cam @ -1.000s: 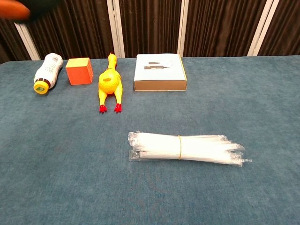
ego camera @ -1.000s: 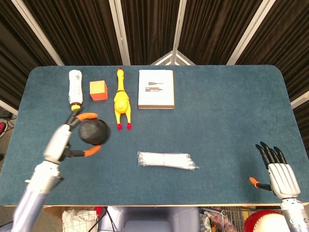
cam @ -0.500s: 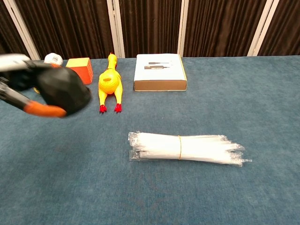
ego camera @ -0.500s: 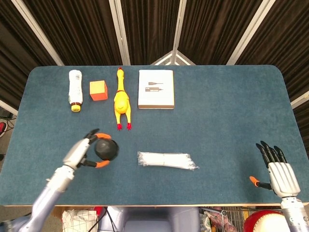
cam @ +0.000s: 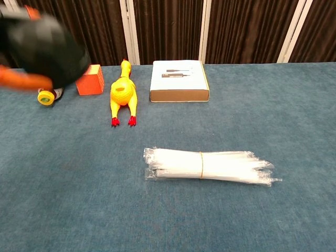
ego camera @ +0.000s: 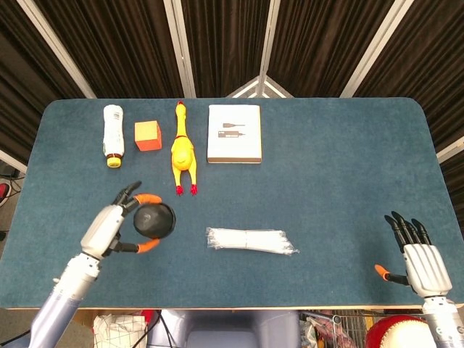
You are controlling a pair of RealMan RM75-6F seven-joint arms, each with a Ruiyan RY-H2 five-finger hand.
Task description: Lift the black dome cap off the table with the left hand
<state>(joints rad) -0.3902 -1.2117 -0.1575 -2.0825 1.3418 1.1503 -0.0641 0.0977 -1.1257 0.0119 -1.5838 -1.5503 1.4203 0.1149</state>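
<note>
My left hand (ego camera: 116,226) grips the black dome cap (ego camera: 154,220) between orange-tipped fingers, holding it in the air above the table's front left. In the chest view the cap (cam: 44,50) looms large and blurred at the upper left, well off the table, with an orange fingertip (cam: 23,81) under it. My right hand (ego camera: 420,261) hovers above the table's front right corner with its fingers straight and apart, holding nothing.
A white bottle (ego camera: 112,135), an orange cube (ego camera: 147,135), a yellow rubber chicken (ego camera: 182,148) and a white box (ego camera: 234,133) line the far side of the blue table (ego camera: 333,174). A bundle of clear plastic sleeves (ego camera: 250,240) lies near the front middle.
The left hand with the cap dipped toward the front and right half a second ago, then rose again; in the chest view the cap now sits higher and further left. The right hand stayed still.
</note>
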